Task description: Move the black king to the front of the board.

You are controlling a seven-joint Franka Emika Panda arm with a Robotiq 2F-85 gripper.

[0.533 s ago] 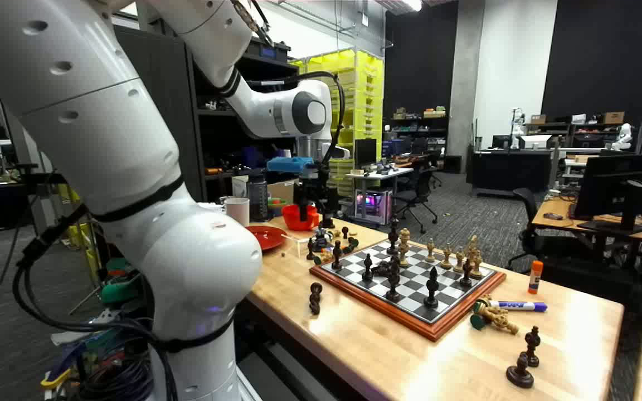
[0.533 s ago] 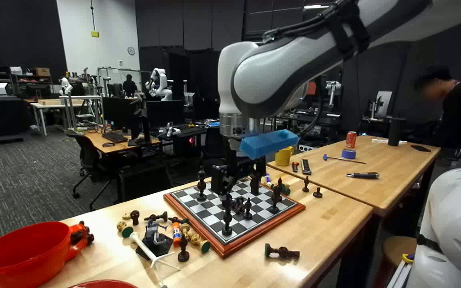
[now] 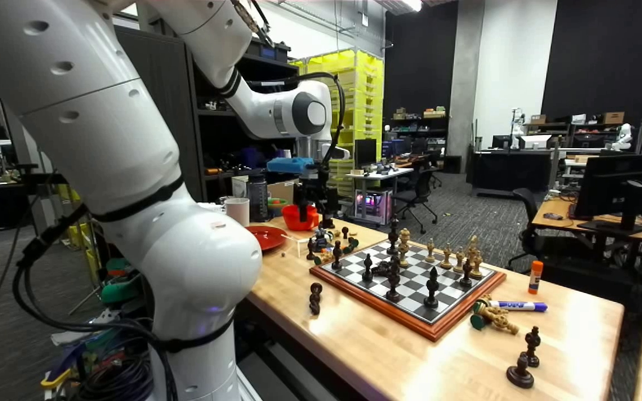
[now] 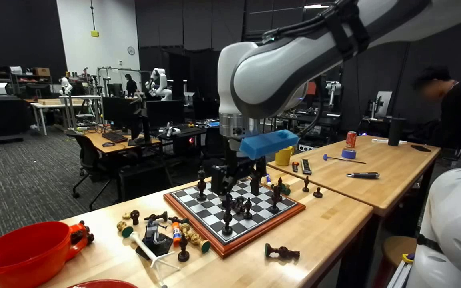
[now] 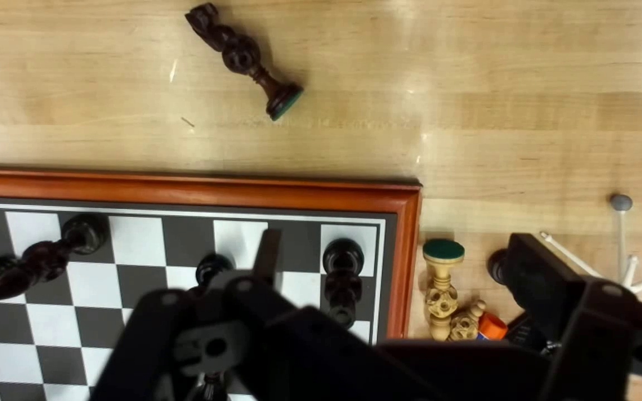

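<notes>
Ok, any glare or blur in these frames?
In an exterior view, glare on the pale glossy wooden tabletop; in an exterior view, the nearer black-clad person's face is blurred; in the wrist view, the black two-fingered claw is out of focus, while the dark brown chess piece lying on its side looks sharper.

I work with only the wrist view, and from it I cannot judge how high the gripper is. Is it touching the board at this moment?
Observer: No. In an exterior view the gripper hangs higher than the board, apart from it.
Operator: Thank you. On the part of the board that I see, I notice only dark pieces. Are there also light ones standing on it?
Observer: Yes. In an exterior view, several light pieces stand upright on the board.
</notes>
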